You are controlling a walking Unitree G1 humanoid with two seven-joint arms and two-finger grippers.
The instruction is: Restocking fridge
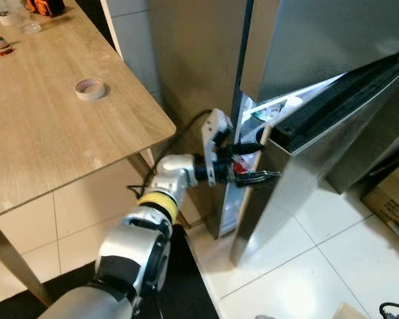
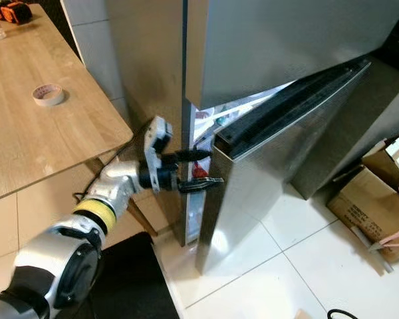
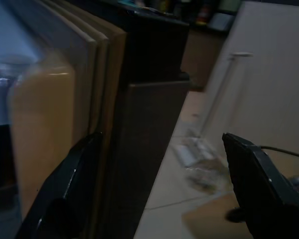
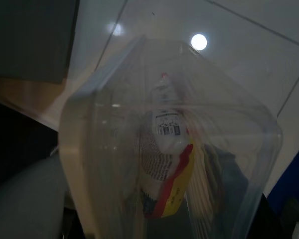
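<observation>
Left gripper (image 2: 201, 167), frame centre, fingers spread astride the fridge door (image 2: 272, 153) edge; door only partly open. Right gripper: holding a clear container. Clear container (image 4: 169, 149) w/ packets fills right wrist view, so stocking's still ahead, prob.

Left end effector (image 1: 251, 163) (fingers spread) straddles the edge of the ajar fridge door (image 1: 319, 143).
</observation>
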